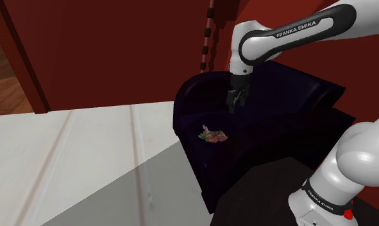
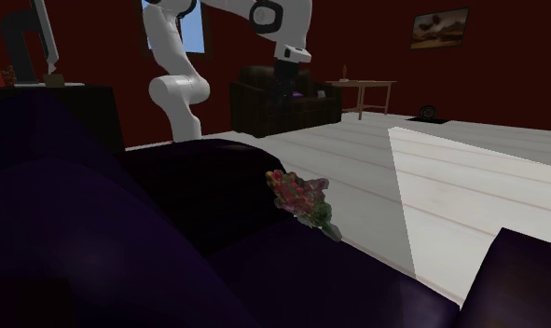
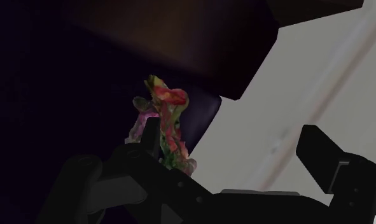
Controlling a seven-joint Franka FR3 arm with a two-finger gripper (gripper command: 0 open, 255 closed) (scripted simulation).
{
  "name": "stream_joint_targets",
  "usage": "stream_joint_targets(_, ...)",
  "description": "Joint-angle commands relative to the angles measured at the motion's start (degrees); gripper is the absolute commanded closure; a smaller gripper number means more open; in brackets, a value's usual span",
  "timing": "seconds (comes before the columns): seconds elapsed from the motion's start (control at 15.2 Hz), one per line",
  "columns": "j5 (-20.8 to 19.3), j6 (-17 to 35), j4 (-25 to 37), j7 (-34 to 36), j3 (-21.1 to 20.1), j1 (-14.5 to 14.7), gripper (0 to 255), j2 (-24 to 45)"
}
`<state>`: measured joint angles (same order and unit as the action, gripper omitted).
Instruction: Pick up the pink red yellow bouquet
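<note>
Plainly, the bouquet (image 1: 213, 135), a small bunch of pink, red and yellow blooms with some green, lies on the seat of a very dark purple armchair (image 1: 277, 138). It rests on its side, close to the seat's edge on the side where the pale floor begins. In the second exterior view the bouquet (image 2: 303, 201) shows against that edge of the armchair (image 2: 124, 242), with white floor planks (image 2: 450, 177) beyond.

The black pincer (image 1: 235, 106) hangs above the armchair's seat, nearer the backrest than the flowers are, and touches nothing. In the wrist view the pincer (image 3: 234, 137) has its two fingers set wide apart, and the bouquet (image 3: 166, 114) sits on the seat just past one fingertip, not between them.

The white arm (image 1: 290, 32) reaches over the armchair from the dark stand (image 1: 258, 199), which stands beside the armchair. Behind the armchair rises a deep red wall (image 1: 117, 45). Farther from the armchair, across the floor, the second exterior view shows another dark chair (image 2: 264, 104), a small side table (image 2: 366, 88) and a framed picture (image 2: 439, 28).
</note>
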<state>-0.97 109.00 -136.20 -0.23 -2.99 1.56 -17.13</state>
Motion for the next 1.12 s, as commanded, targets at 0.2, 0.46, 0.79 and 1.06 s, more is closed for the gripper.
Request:
stream_joint_targets(0.2, -2.46, 7.02, 4.20, 2.24, -0.69, -0.40, 0, 11.40)
stream_joint_targets(0.46, -4.81, 10.99, 9.02, 4.52, -0.93, -0.36, 0, 20.50)
stream_joint_targets(0.79, -7.88, 14.22, 16.76, 7.26, -0.54, 0.15, 0, 31.90)
stream_joint_targets(1.06, -10.00, 15.44, 24.33, 9.02, 0.22, 0.87, 0, 41.05)
